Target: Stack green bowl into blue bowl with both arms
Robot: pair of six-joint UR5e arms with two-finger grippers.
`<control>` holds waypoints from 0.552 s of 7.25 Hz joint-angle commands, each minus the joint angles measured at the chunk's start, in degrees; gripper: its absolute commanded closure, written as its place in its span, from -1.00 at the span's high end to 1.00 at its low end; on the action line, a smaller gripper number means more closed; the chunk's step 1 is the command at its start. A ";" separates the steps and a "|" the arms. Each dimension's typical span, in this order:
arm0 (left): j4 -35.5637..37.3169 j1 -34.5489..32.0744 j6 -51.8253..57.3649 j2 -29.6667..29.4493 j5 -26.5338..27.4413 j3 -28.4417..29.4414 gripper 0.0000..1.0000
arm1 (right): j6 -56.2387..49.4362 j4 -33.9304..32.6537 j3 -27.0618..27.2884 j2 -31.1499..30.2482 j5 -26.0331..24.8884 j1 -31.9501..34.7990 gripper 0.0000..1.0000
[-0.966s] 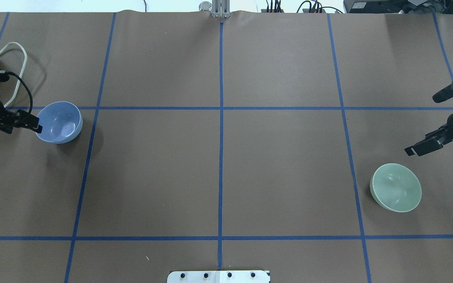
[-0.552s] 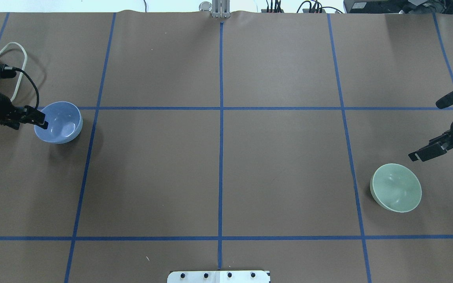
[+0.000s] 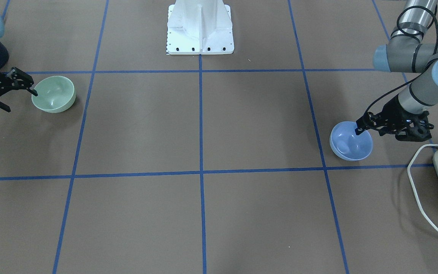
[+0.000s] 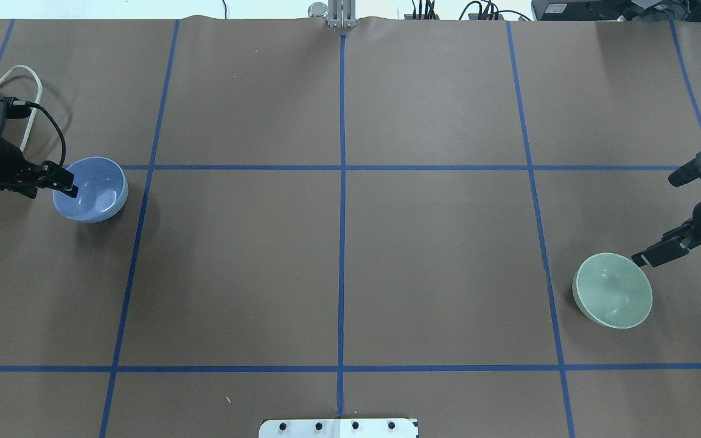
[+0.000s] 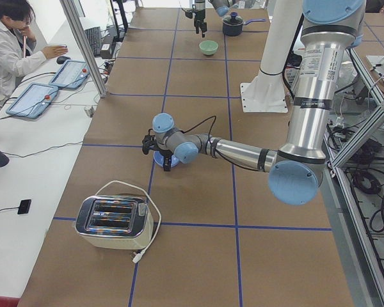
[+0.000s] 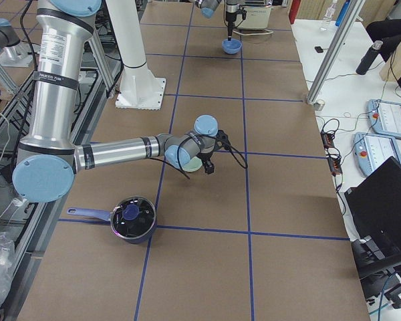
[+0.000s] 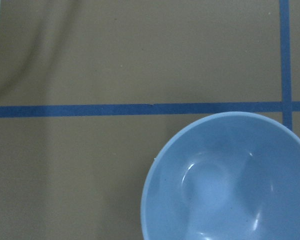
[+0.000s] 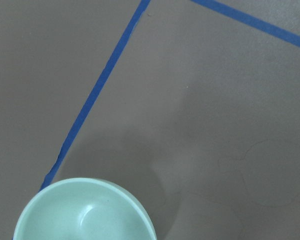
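Observation:
The blue bowl [image 4: 90, 189] stands upright at the table's left; it also shows in the front view [image 3: 350, 141] and the left wrist view [image 7: 230, 180]. My left gripper [image 4: 66, 184] is open at the bowl's outer rim, one fingertip over the inside; it also shows in the front view [image 3: 359, 128]. The green bowl [image 4: 613, 290] stands upright at the right; it also shows in the front view [image 3: 54, 93] and the right wrist view [image 8: 85, 212]. My right gripper [image 3: 21, 101] is wide open, one fingertip at the bowl's rim; the overhead view [image 4: 644, 259] shows it edge on.
A toaster [image 5: 112, 221] with a white cable [image 3: 424, 198] sits beyond the blue bowl at the table's left end. A dark pot [image 6: 131, 219] stands near the table's right end. The white base column [image 3: 200, 26] is at the robot's side. Blue tape lines cross the brown table.
My left gripper has moved toward the blue bowl, its fingertip now over the rim. My right gripper has moved toward the green bowl and reached its rim. Neither bowl has moved.

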 commanded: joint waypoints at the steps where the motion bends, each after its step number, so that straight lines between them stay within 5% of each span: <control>1: 0.00 0.00 0.24 -0.26 -0.09 1.10 0.58 | -0.07 -0.02 0.00 -0.10 -0.19 -2.05 0.99; 4: 0.00 0.00 0.07 -0.35 -0.09 1.54 0.29 | -0.07 1.82 -0.18 -1.15 -0.89 -4.78 0.99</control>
